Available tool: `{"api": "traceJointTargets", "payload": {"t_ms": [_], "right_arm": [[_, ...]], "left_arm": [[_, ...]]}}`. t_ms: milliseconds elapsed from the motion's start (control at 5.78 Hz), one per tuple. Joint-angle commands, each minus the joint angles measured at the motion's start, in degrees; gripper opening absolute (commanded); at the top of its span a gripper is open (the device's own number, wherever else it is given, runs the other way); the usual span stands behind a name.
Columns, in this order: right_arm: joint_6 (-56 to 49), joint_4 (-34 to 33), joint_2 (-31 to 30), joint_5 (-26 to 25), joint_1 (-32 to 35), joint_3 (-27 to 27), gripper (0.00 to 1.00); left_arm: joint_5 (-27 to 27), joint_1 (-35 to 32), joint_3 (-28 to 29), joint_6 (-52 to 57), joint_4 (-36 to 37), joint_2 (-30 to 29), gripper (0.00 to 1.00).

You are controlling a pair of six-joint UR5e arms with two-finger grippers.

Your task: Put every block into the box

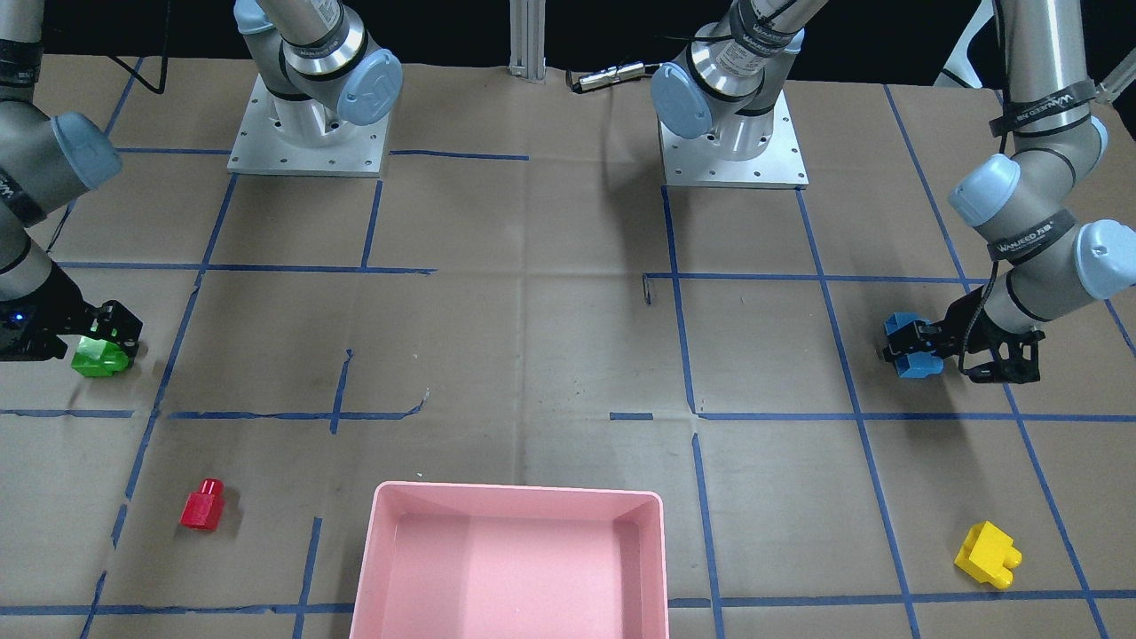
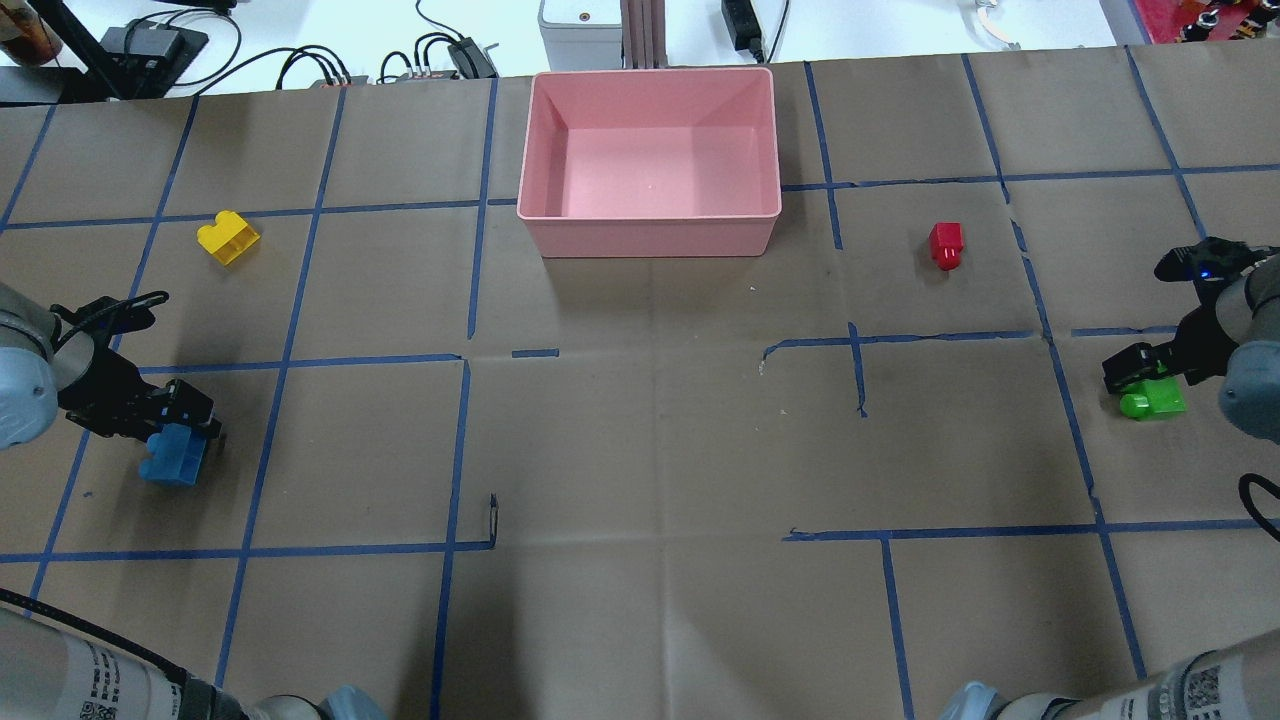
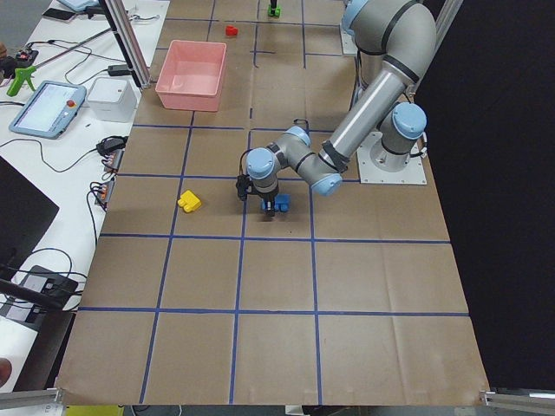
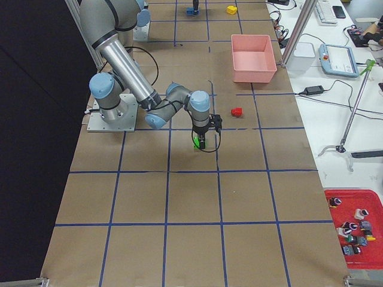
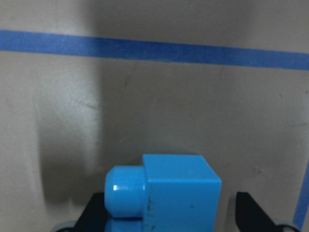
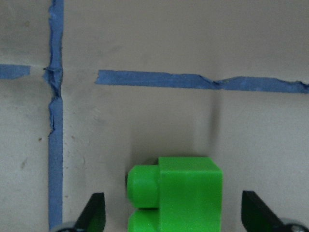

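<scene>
Nine o'clock on the counter (image 2: 640, 450): blue studded block (image 2: 172, 460) between the left jaws, spread and not pinching it. Ten o'clock: yellow block (image 2: 228, 238), lying alone. Twelve o'clock, at the far edge: pink box (image 2: 650, 238). At the box's four o'clock, apart from it: small red block (image 2: 945, 245). Three o'clock: green block (image 2: 1155, 402) between the right jaws, likewise spread, gaps showing on both sides.

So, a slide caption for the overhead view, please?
Left gripper straddles the blue block, right gripper the green block; the pink box is empty.
</scene>
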Motion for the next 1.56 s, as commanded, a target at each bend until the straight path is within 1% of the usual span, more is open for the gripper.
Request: {"api": "traceJointTargets", "payload": {"t_ms": [0, 173, 346, 519, 692, 865, 1038, 1211, 1383], "right_arm": [[-0.09, -0.12, 0.06, -0.46, 0.00, 0.63, 0.96], [-0.18, -0.04, -0.11, -1.16, 0.00, 0.64, 0.93], [-1.58, -0.03, -0.12, -1.86, 0.00, 0.64, 0.88], [-2.11, 0.31, -0.12, -2.30, 0.00, 0.64, 0.85], [-2.03, 0.40, -0.20, -3.79, 0.00, 0.64, 0.81], [-2.12, 0.49, -0.12, -4.06, 0.00, 0.64, 0.80], [-2.12, 0.58, -0.20, -4.07, 0.00, 0.64, 0.80], [-2.12, 0.67, -0.20, -3.98, 0.00, 0.64, 0.80], [-2.12, 0.76, -0.20, -3.98, 0.00, 0.64, 0.80]], "left_arm": [[0.02, 0.00, 0.31, 0.01, 0.09, 0.29, 0.70], [0.02, 0.00, 0.40, 0.01, 0.09, 0.29, 0.60], [0.02, 0.00, 0.75, -0.17, 0.09, 0.38, 0.49], [1.06, 0.00, 1.36, -0.25, 0.26, 0.82, 0.39], [3.34, -0.35, 4.68, -0.69, -0.78, 2.30, 0.32], [3.45, -0.52, 9.93, -0.78, -5.75, 3.36, 0.29], [3.53, -0.96, 18.07, -0.87, -14.07, 3.28, 0.28], [4.67, -3.40, 27.20, -1.04, -22.33, 2.59, 0.26], [4.68, -6.21, 32.95, -2.44, -25.54, 1.71, 0.26]]}}
